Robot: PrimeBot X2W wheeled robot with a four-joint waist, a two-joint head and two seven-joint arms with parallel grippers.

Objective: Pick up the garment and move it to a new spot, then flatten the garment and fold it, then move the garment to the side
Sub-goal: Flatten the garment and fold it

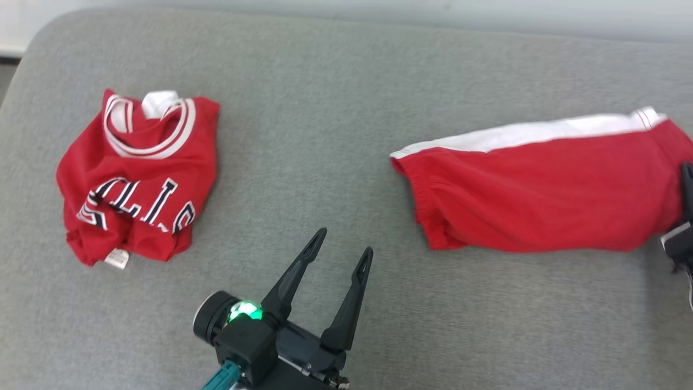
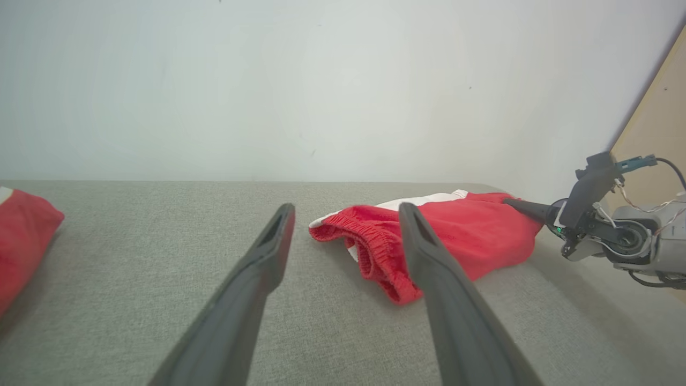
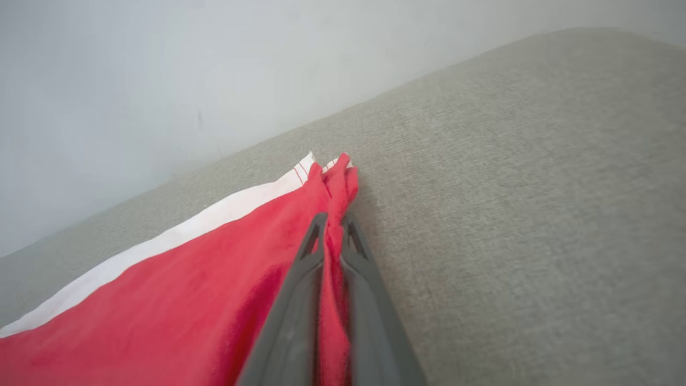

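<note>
A wide grey upholstered surface [image 1: 346,135] with a rounded far corner carries everything here, and a plain pale wall [image 2: 321,80] rises behind it.

The biggest thing on it is a pair of red shorts [image 1: 541,189], lying stretched out toward the robot's right. A white stripe [image 1: 541,132] runs along their far edge. Their gathered elastic waistband [image 1: 427,216] faces the middle of the surface.

Well apart from them, on the robot's left, a red jersey [image 1: 135,179] lies folded into a compact bundle. It has a white-trimmed collar on the far side and dark, white-edged lettering across it. A small white tag [image 1: 117,258] pokes out at its near edge.

The left gripper [image 1: 346,240] hangs over bare fabric between the two garments, nearer the front edge. Its two dark fingers [image 1: 295,276] are spread wide with nothing between them, and a green light [image 1: 244,311] glows on the wrist.

The right gripper [image 3: 334,220] sits at the far right end of the shorts. Its fingers [image 3: 370,300] are pressed together, pinching a bunched ridge of red cloth at the hem end near the white stripe. The cloth puckers up between them, while the rest of the shorts lies on the surface.
</note>
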